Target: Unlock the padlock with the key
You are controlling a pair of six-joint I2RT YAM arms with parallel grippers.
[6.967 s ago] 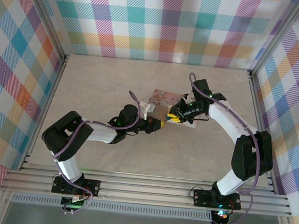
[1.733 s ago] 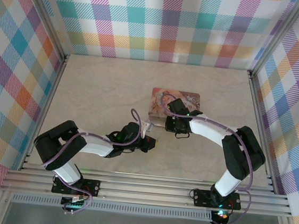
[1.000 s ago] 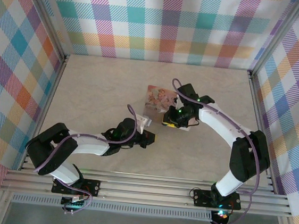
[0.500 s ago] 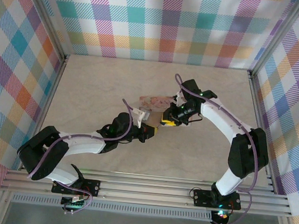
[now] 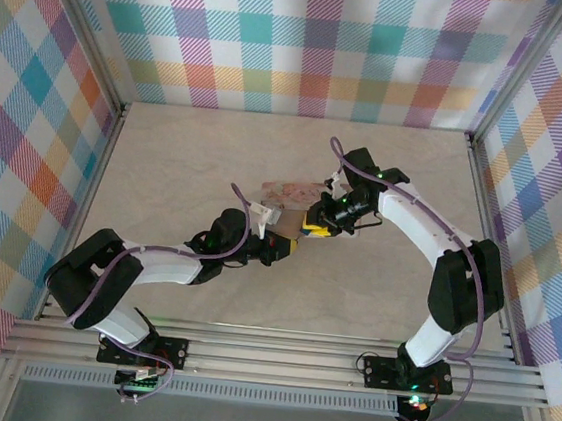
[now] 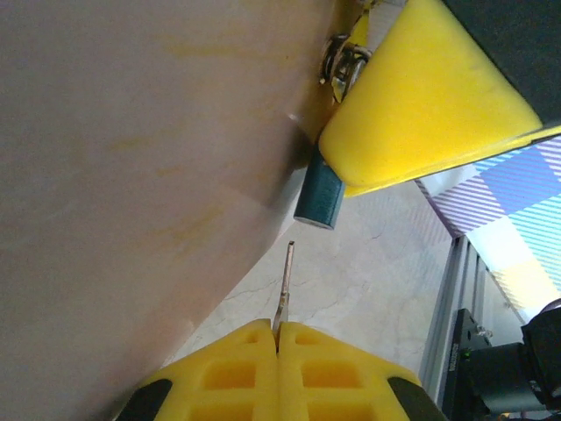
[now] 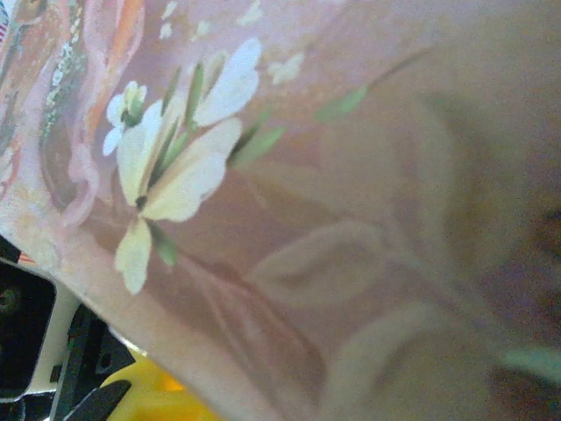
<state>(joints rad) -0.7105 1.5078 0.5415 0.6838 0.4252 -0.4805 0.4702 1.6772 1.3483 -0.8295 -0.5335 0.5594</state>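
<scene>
Box [image 7: 263, 175] pink, floral; padlock [image 6: 317, 195] dark teal; key [image 6: 285, 282] silver; walls [image 5: 309, 43] plaid.

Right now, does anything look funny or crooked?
Yes. The flowered box is tipped up at a slant over the table, not lying flat. The right pincer seems to hold it up at the padlock. The left pincer pinches the key just short of it.

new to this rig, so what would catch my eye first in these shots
At mid table the two arms meet at a floral box that the right gripper holds tilted up. In the left wrist view, the left gripper pinches a thin key pointing at the dark teal padlock.
</scene>
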